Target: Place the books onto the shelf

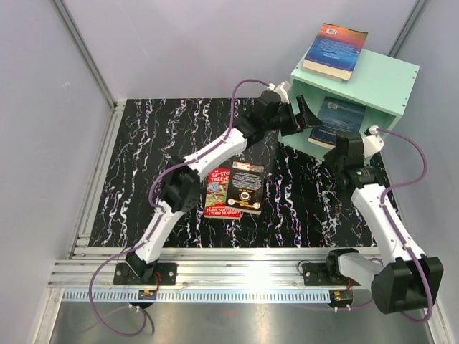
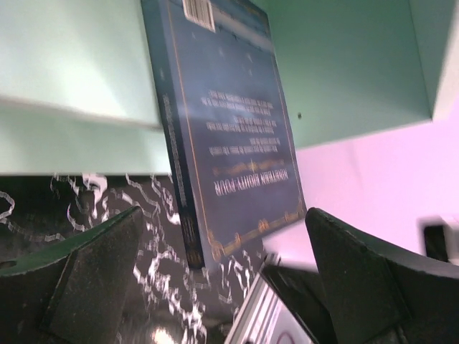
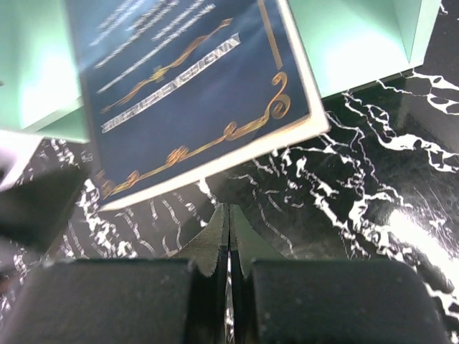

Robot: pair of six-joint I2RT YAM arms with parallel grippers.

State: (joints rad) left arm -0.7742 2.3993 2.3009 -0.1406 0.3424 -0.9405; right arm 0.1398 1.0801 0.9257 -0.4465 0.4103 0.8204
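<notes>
A dark blue book with gold trim [image 1: 336, 120] lies in the mint-green shelf [image 1: 387, 82], its near end sticking out over the table. My left gripper [image 1: 308, 115] hangs open at the shelf's left front; in the left wrist view the dark blue book [image 2: 229, 129] stands beyond the gripper [image 2: 222, 279], clear of both fingers. My right gripper [image 1: 337, 143] is shut on nothing, and its tips [image 3: 229, 229] sit just below that book's protruding corner [image 3: 186, 93]. A blue-orange book [image 1: 335, 50] rests on top of the shelf. A red book [image 1: 217, 192] lies on the table with a black book [image 1: 247, 186] partly on top of it.
The black marbled tabletop [image 1: 165, 136] runs out to the left of the shelf. Grey walls close in the back and sides. An aluminium rail [image 1: 229, 276] with both arm bases runs along the near edge.
</notes>
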